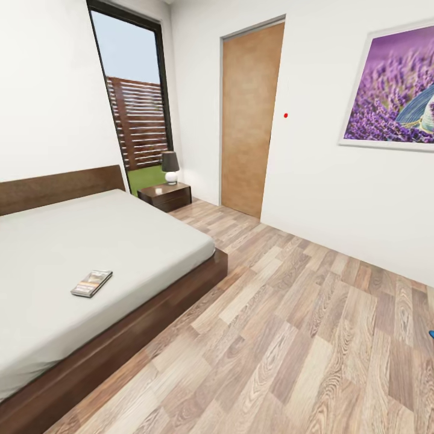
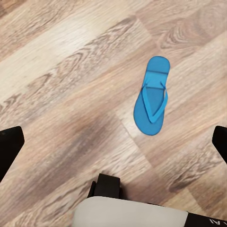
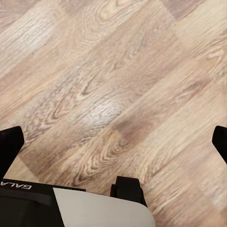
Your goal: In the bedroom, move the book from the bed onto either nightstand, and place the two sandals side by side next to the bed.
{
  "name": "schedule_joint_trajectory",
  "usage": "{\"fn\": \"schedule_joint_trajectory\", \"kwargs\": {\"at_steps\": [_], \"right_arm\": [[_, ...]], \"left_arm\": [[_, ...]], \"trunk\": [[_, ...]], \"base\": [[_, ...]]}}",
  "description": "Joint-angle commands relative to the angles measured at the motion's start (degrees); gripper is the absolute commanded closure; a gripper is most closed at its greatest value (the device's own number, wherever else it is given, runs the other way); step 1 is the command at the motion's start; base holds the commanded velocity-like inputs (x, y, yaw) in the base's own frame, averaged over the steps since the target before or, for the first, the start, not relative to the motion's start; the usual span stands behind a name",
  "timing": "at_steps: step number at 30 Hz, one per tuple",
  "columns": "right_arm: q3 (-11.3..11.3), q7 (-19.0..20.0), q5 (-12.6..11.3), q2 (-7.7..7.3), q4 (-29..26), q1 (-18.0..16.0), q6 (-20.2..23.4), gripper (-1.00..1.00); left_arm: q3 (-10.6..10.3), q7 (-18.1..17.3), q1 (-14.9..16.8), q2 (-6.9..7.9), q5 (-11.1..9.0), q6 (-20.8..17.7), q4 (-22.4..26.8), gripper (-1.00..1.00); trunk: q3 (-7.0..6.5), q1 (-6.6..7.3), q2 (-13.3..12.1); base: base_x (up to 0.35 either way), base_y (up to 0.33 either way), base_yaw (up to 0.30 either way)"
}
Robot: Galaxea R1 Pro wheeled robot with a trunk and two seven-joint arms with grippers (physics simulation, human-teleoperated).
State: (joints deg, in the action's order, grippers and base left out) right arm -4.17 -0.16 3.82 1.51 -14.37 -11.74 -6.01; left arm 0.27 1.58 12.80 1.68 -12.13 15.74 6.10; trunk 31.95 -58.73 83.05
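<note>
The book (image 1: 91,283) lies flat on the bed (image 1: 138,241), with the nightstand (image 1: 164,196) beyond its far corner. Left gripper (image 2: 113,139) fingers spread wide over the floor (image 2: 56,94), a sandal (image 2: 152,96) lying beyond and between them; right gripper (image 3: 113,139) fingers likewise spread wide

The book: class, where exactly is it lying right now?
In the head view, the book lies flat on the bed's pale mattress, at the picture's left, well short of the nightstand with its lamp beside the headboard.
</note>
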Motion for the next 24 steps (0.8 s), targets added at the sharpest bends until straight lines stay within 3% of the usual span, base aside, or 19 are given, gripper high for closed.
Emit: {"fn": "schedule_joint_trajectory", "kwargs": {"at_steps": [1,24], "right_arm": [[-0.05,-0.02,0.40,-0.01,0.04,-0.03,-0.15,-1.00],[-0.05,0.01,0.40,0.01,0.04,-0.03,-0.15,-1.00]], "left_arm": [[-0.01,0.09,0.03,-0.01,-0.09,0.17,-0.03,-1.00],[-0.01,0.09,0.03,-0.01,-0.12,0.17,-0.02,-1.00]], "trunk": [[0.05,0.00,0.02],[0.05,0.00,0.02]], "base": [[0.016,-0.018,0.003],[0.003,-0.035,0.001]]}}
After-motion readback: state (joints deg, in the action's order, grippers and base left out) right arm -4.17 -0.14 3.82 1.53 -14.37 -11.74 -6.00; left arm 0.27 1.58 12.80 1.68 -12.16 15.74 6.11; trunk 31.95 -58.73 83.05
